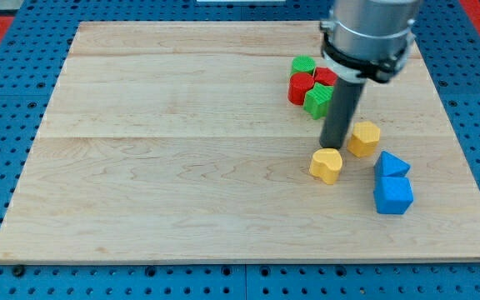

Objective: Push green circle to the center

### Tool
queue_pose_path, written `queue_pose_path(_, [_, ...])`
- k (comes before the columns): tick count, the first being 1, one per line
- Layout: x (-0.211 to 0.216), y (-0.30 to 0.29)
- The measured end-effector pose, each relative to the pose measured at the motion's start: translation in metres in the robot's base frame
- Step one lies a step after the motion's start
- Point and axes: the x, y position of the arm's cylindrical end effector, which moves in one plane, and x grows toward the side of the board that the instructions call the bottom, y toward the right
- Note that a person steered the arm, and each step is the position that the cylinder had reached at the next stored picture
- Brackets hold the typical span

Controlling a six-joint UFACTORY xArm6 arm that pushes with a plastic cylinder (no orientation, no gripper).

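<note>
A round green block (304,64), the green circle, sits at the top of a tight cluster in the upper right of the wooden board (165,167). It touches a red block (300,87) and another red block (327,77). A second green block (316,100), of unclear shape, lies at the cluster's bottom. My tip (335,147) rests on the board below this cluster, just beside the second green block's lower right. The tip is well below the green circle and apart from it.
A yellow heart (327,165) lies just below my tip, and a yellow hexagon (363,138) just to its right. A blue triangle (392,163) and a blue cube (392,194) sit at the lower right. The rod's grey mount (367,33) hides part of the board's top right.
</note>
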Motion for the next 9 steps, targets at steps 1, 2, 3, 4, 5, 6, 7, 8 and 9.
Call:
queue_pose_path(1, [-0.037,-0.021])
queue_pose_path(2, [-0.045,-0.026])
queue_pose_path(3, [-0.043,-0.057])
queue_pose_path(4, [-0.048,-0.116])
queue_pose_path(5, [-0.082,-0.144])
queue_pose_path(6, [-0.1,-0.133])
queue_pose_path(7, [-0.115,-0.118])
queue_pose_path(8, [-0.145,-0.133])
queue_pose_path(9, [-0.179,-0.12])
